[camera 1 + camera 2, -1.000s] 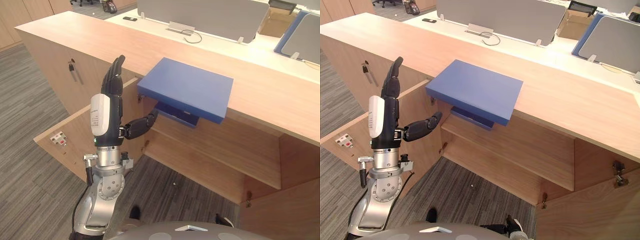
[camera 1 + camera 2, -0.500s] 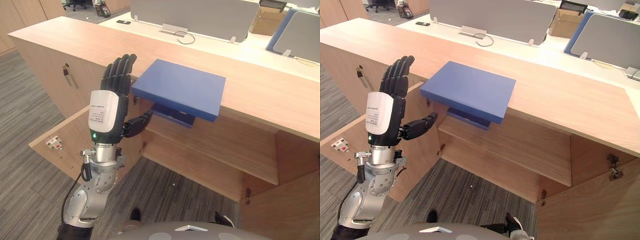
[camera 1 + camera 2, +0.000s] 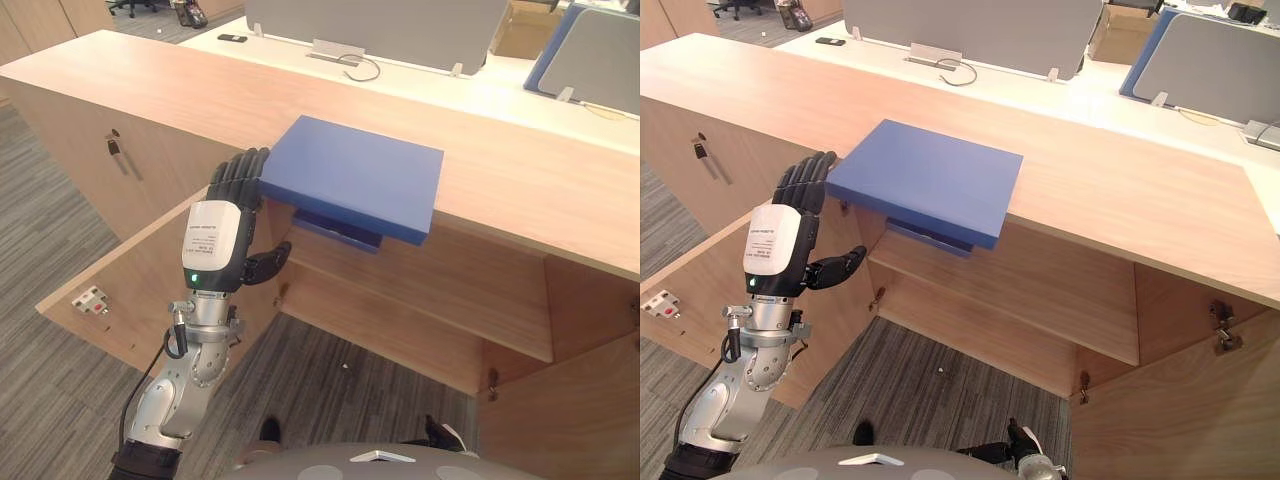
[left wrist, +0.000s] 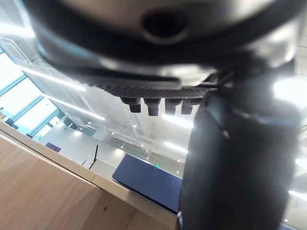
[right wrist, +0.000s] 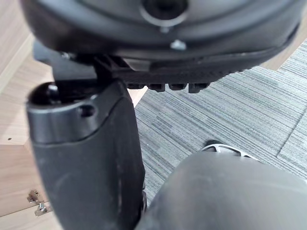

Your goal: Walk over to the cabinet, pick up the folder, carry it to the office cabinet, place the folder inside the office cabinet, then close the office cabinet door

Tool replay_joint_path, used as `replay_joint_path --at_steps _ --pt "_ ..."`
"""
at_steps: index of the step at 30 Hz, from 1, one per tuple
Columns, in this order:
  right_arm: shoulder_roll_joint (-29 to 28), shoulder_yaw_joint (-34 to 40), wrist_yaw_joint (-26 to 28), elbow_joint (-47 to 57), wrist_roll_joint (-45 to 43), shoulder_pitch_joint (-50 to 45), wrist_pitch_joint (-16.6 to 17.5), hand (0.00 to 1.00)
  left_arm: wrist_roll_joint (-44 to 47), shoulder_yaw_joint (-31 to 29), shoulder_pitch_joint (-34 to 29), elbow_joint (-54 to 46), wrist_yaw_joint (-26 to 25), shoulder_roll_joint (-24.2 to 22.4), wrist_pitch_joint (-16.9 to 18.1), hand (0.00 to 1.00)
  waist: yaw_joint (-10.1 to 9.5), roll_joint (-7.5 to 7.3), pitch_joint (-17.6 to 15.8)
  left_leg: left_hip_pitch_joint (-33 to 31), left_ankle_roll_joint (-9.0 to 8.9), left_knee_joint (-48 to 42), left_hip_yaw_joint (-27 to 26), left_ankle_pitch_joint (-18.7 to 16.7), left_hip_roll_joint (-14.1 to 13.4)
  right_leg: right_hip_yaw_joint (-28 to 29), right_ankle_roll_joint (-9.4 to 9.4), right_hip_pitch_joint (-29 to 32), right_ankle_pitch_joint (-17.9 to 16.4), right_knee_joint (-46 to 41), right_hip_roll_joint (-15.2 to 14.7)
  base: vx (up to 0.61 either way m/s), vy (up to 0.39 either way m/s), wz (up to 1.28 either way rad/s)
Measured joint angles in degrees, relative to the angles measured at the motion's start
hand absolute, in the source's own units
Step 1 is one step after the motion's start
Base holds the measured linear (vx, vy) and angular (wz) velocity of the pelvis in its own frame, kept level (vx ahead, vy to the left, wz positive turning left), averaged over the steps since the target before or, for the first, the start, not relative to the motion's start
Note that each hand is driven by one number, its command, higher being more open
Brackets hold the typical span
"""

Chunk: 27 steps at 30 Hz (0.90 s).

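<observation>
Matt blue folder (image 3: 355, 175), smooth lt-wood cabinet (image 3: 150, 90), rough ribbed gry carpet (image 3: 60, 400).

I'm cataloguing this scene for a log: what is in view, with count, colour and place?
folder: one, blue, flat on the cabinet top, near edge overhanging the open compartment
dark blue item: one, just under that overhang; unclear what it is
cabinet: one, light wood, long
left door and right door: two, light wood, swung open
shelf: one, light wood, inside the compartment
key: one, dark, in the closed front further left
divider screens: two, grey, on the white desk behind
carpet: grey, floor
left hand: one, dark, fingers straight, raised by the folder's left edge
right hand: one, dark, above the carpet
</observation>
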State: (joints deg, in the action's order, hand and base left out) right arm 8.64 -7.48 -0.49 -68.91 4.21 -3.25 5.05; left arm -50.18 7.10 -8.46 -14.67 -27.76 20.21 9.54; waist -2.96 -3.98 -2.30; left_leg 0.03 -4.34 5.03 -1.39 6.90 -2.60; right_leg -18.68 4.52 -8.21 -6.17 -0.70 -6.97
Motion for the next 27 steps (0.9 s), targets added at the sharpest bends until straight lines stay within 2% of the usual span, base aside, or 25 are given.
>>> replay_joint_path --at_steps 16,20,27 --pt "0.0 0.1 0.0 0.1 0.0 0.1 -0.1 1.0 0.0 -1.4 2.6 0.1 -0.5 0.1 -3.0 1.0 0.41 0.05 -0.5 1.3 -0.17 0.1 -1.5 -1.1 0.0 1.4 -0.02 -0.9 0.0 0.8 -0.1 0.0 -0.006 -0.05" --pt "0.0 0.1 0.0 0.2 0.1 0.1 -0.1 1.0 0.0 -1.4 4.9 2.0 -0.8 0.1 -3.6 1.0 0.44 0.04 -0.5 1.4 -0.17 0.1 -1.6 -1.1 0.0 1.4 -0.02 -0.9 0.0 0.8 -0.1 0.0 0.0 0.0" --pt "-0.1 0.2 0.0 0.9 0.1 -0.2 -0.1 1.0 -2.5 -1.1 6.7 6.5 -0.9 1.9 -4.1 1.0 1.76 0.04 -0.5 1.8 -0.16 0.0 -2.2 -1.2 -0.1 2.0 -0.03 -0.9 0.1 0.8 -0.1 0.0 -0.004 -0.04"
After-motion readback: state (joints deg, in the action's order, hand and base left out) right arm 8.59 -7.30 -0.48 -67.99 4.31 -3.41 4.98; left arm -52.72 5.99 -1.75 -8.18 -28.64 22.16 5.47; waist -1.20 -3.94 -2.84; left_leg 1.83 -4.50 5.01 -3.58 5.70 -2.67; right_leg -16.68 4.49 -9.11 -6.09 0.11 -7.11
